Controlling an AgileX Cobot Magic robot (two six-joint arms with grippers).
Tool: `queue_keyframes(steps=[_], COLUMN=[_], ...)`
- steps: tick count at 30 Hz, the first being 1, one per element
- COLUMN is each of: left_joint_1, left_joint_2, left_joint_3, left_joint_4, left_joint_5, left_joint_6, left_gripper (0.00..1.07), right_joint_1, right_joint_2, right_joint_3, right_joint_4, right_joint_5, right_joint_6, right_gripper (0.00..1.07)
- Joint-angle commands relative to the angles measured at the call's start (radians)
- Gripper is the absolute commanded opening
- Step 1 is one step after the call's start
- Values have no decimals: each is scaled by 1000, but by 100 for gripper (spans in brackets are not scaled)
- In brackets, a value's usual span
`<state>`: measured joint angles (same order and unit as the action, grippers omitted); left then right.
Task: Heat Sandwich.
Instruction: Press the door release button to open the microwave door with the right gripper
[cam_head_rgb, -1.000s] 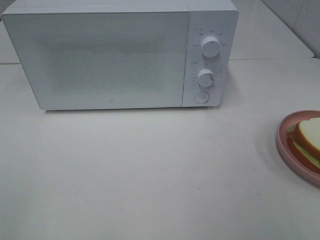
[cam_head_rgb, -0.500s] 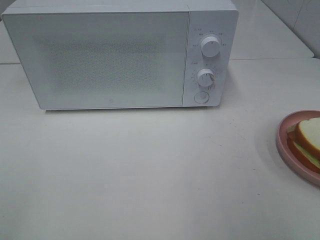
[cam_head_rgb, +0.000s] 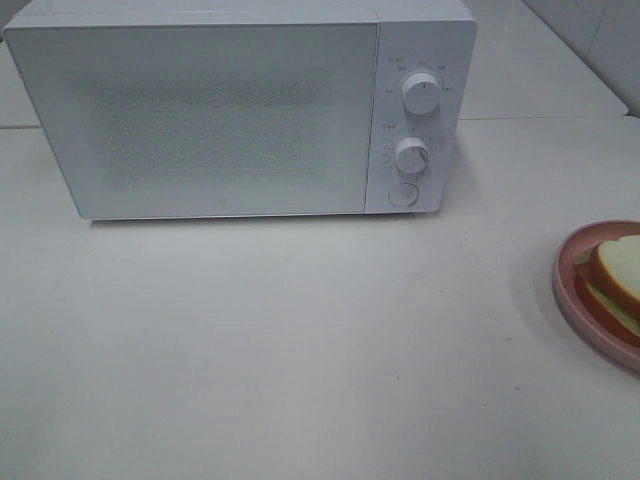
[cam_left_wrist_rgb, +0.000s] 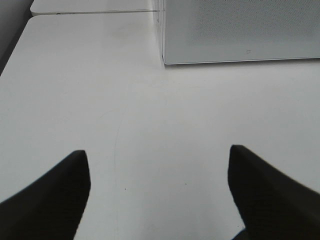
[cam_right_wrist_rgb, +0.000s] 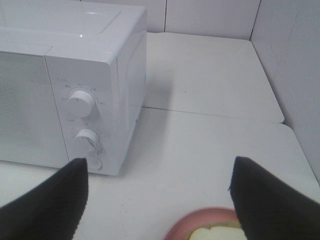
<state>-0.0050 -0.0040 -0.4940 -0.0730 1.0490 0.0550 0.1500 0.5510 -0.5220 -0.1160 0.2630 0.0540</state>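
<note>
White tabletop (cam_head_rgb: 300, 350), pale tiled wall (cam_right_wrist_rgb: 210, 15) behind

High view: the right edge cuts off part of the plate (cam_head_rgb: 570, 288) and the sandwich (cam_head_rgb: 618, 272) on it. Markings around the microwave (cam_head_rgb: 220, 120) dials (cam_head_rgb: 421, 92) are too small to read. Wrist views: only dark fingertips of the left hand (cam_left_wrist_rgb: 157, 149) and right hand (cam_right_wrist_rgb: 160, 159) show.

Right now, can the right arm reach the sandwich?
Probably yes: the right gripper stands open, and the sandwich lies uncovered on the pink plate close by, with nothing between them.
</note>
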Motion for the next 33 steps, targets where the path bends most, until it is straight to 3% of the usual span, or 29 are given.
queue_keyframes(steps=[1, 19, 33], left_joint_1=[-3, -3, -3], left_joint_2=[-22, -22, -22], left_joint_3=[2, 2, 2], left_joint_4=[-3, -3, -3], left_joint_5=[-12, -12, -12], left_joint_6=[0, 0, 0], left_gripper=[71, 71, 71], right_joint_1=[-4, -2, 160], right_joint_2=[64, 386, 644], right_joint_3=[-5, -5, -5], right_joint_4=[-5, -6, -6], right_joint_5=[-122, -453, -546], right_joint_6=[-4, 13, 41], right_gripper=[76, 76, 75])
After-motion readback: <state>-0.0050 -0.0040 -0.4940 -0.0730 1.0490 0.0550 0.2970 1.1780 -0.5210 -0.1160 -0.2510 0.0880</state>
